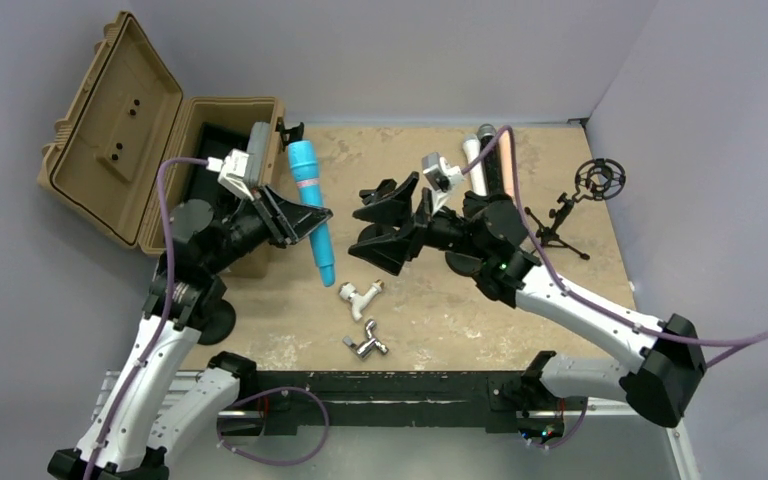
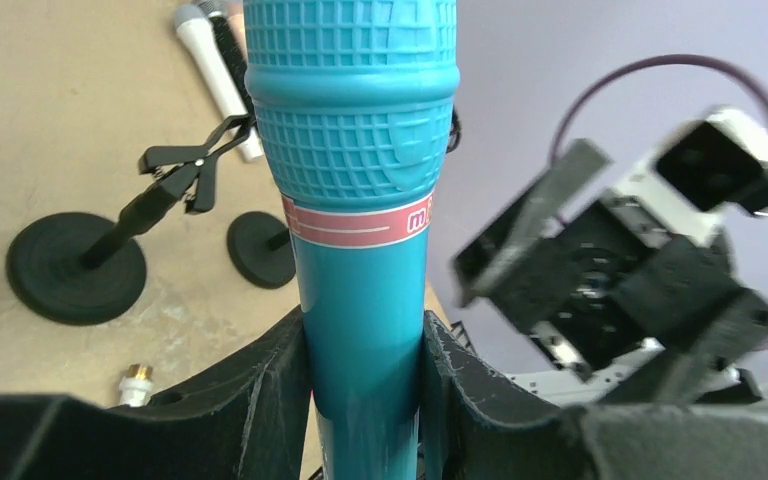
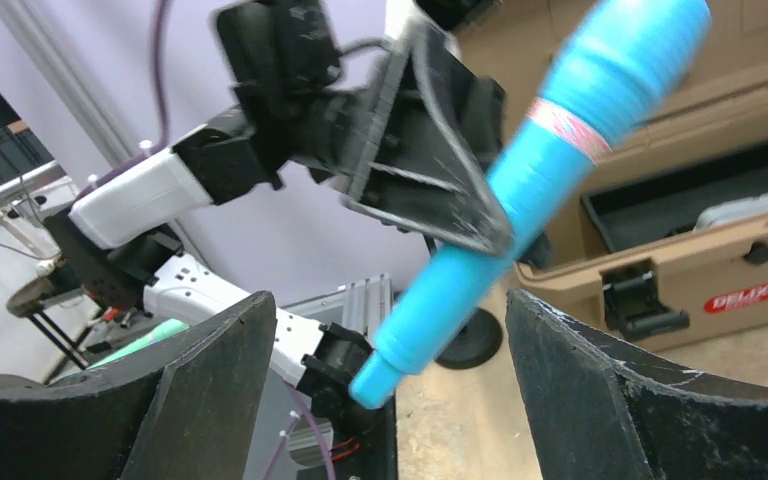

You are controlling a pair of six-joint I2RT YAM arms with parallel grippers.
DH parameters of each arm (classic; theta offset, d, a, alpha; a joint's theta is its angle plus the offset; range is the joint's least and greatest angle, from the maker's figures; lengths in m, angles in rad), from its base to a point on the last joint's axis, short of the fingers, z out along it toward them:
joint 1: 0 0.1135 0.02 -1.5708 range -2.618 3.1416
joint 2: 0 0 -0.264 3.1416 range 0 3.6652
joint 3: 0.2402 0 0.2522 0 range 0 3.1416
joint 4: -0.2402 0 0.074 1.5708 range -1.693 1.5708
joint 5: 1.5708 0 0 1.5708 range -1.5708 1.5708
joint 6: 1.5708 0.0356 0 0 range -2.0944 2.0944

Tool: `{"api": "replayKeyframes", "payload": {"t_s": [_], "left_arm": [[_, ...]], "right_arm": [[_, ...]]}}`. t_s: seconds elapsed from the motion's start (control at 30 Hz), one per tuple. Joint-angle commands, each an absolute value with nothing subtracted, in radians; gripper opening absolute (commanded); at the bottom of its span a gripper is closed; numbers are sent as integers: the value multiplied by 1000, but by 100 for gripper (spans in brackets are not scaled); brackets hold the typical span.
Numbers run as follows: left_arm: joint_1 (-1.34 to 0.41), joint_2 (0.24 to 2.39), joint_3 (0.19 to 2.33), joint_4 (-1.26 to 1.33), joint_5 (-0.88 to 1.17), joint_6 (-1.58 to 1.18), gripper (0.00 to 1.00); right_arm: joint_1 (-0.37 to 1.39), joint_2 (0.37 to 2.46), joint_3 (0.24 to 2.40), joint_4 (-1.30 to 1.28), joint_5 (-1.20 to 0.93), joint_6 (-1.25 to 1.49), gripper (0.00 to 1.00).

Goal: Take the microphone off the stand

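Note:
A teal-blue microphone [image 1: 312, 210] with a pink band is held off the table, clear of any stand. My left gripper [image 1: 305, 215] is shut on its handle; in the left wrist view the microphone [image 2: 360, 200] runs up between my fingers [image 2: 260, 400]. My right gripper [image 1: 360, 220] is open and empty, facing the microphone from the right. In the right wrist view the microphone [image 3: 520, 200] hangs slanted between and beyond my open fingers [image 3: 210, 390]. A black round-base stand with an empty clip [image 2: 175, 180] stands on the table behind.
An open tan case [image 1: 160, 130] sits at the back left. White and dark microphones [image 1: 475, 150] lie at the back. A tripod stand with a ring mount [image 1: 570, 215] is at the right. Small white [image 1: 360, 295] and silver [image 1: 365, 345] fittings lie at the near middle.

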State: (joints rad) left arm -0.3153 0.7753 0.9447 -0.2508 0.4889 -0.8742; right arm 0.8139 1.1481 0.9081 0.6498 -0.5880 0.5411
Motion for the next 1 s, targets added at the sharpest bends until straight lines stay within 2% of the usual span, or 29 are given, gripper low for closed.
{"api": "replayKeyframes", "payload": {"t_s": [0.0,0.23,0.63,0.8,0.9,0.97], "left_arm": [[-313,690,911,-58,497,-957,0],[-313,656,857,-57,429,-951,0],[-313,683,835,-31,425,-898,0],[-313,685,826,-16,437,-919,0],[-313,676,830,-16,446,-922,0],[-313,668,840,-25,473,-911,2]], "right_arm": [[844,1234,924,735,-519,640,82],[910,1342,952,776,-510,701,77],[954,1412,985,817,-482,745,76],[960,1472,1022,843,-503,777,57],[959,1487,1041,840,-498,772,37],[959,1487,1056,821,-486,754,19]]}}
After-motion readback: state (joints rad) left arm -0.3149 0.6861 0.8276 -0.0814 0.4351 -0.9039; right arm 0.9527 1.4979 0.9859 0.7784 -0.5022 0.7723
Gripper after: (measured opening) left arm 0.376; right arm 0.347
